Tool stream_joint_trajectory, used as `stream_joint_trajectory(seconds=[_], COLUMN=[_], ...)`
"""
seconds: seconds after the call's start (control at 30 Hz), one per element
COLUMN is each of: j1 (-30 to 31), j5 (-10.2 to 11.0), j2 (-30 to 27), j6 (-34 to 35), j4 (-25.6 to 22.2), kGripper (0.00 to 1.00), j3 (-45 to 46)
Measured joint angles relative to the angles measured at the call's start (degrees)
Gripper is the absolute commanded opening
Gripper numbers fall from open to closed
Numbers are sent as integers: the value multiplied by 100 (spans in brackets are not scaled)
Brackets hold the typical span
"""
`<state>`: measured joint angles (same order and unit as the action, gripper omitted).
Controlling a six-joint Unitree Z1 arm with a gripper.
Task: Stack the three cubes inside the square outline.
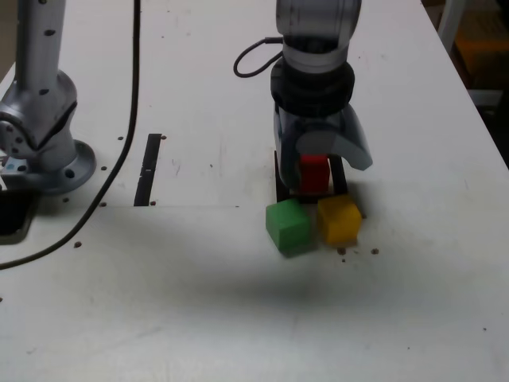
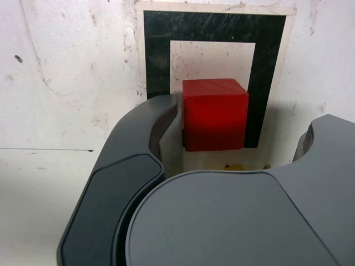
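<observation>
The red cube (image 2: 215,113) sat inside the square outline (image 2: 158,50), between the jaws of the tool (image 1: 316,171), which stood released around it, one jaw close against a face and the other clear. That made the first block placed; the green cube (image 1: 288,225) and yellow cube (image 1: 339,219) lay on the worktop (image 1: 199,302) just beside the tool, unstacked. The tool's body hid part of the outline in the exterior view.
</observation>
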<state>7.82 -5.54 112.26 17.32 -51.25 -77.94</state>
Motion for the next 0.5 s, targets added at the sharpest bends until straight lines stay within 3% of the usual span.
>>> stream_joint_trajectory(seconds=[0.5], j1=[112], j5=[39], j2=[-539], j6=[167], j4=[-647], kGripper=[83], j3=[-184])
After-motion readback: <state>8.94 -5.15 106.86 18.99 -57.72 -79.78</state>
